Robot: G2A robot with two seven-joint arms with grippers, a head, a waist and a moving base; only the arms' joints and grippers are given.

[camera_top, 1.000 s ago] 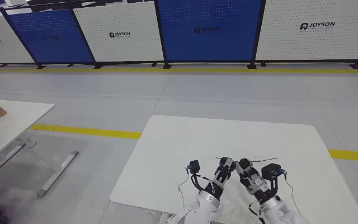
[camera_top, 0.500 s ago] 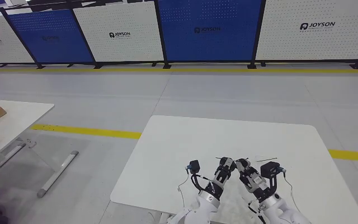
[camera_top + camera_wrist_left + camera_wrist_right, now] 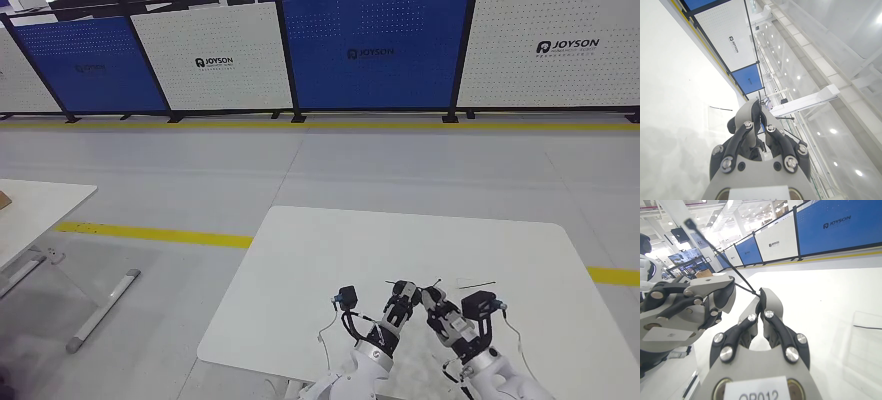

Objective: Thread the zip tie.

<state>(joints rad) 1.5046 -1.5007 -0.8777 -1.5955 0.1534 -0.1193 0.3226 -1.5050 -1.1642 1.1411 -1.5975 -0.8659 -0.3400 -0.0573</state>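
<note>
The zip tie (image 3: 738,274) is a thin black strip; it is up in the air above the table, and both my claws pinch it. My right claw (image 3: 760,294) is squeezed tight on it, and the strip comes out at the very tips; from there the long part sticks up and away, and it ends in a little square head. A short part goes across to my left claw (image 3: 732,281); that claw is closed tight on the strip too, so the zip tie bends between the two.

Seen from above, my two claws sit almost tip to tip, low in the middle of the frame; they are over the near part of the white table (image 3: 400,240).

A second zip tie (image 3: 476,285) lies flat on the table, just to the right of my claws in that frame; it rests on a clear sheet (image 3: 863,344), and nothing touches it.

Past the table is grey floor with a yellow line (image 3: 150,234); along the top of the frame stands a row of blue and white panels (image 3: 375,50).
</note>
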